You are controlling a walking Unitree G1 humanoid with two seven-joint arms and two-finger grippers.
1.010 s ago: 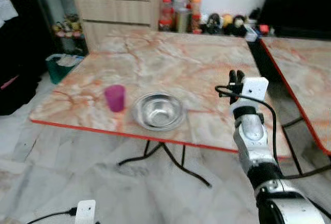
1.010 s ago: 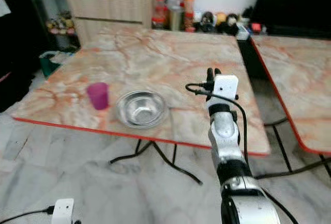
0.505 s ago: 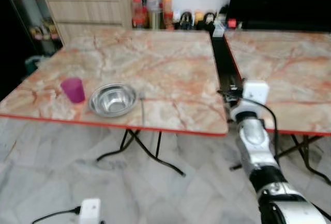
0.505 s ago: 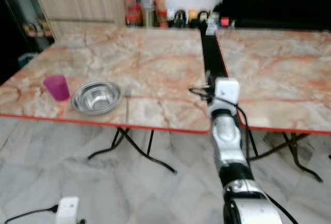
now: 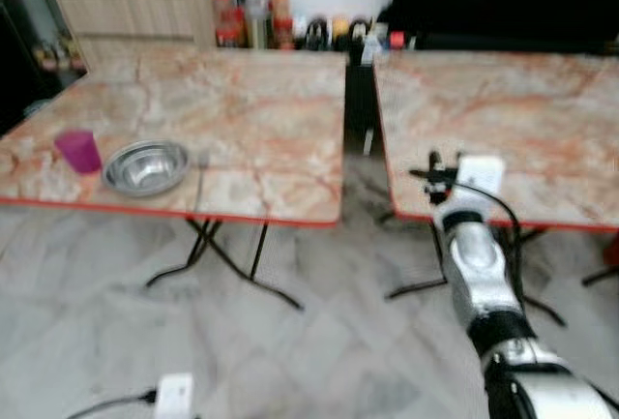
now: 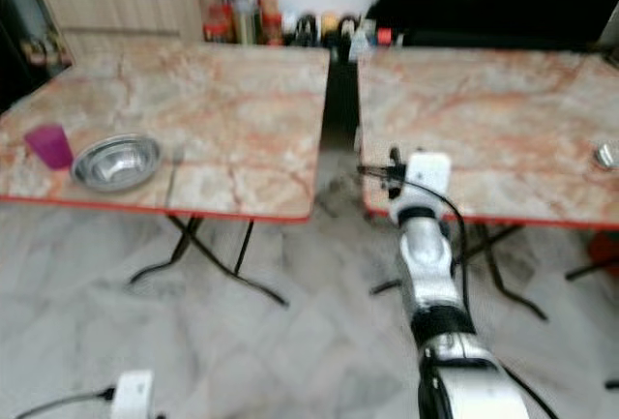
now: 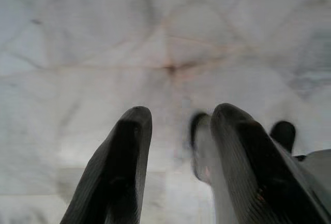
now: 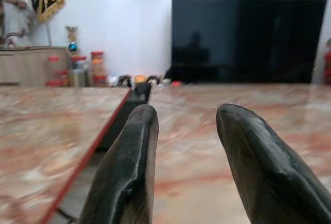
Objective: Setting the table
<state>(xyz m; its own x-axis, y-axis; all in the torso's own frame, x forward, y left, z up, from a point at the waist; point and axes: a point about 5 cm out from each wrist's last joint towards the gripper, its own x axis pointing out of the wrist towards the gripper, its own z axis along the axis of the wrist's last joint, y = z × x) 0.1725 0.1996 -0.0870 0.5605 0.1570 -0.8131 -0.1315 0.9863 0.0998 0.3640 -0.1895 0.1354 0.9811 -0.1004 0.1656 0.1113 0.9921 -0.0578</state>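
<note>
Your view has swung right: bowl (image 5: 146, 167) and cup (image 5: 78, 151) now sit at ten o'clock; right gripper (image 8: 181, 146) wide, empty, heading elsewhere.

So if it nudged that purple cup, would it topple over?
Possibly. The cup looks like thin plastic, so probably light and easy to slide on the smooth marble table. It stands upright and taller than wide, so a high push might tip it; it looks unlikely to break.

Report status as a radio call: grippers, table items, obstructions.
Right gripper open, empty, raised at the right table's near edge. Left gripper open, over floor. Pink cup, steel bowl, fork set on left table. No obstructions seen.
</note>
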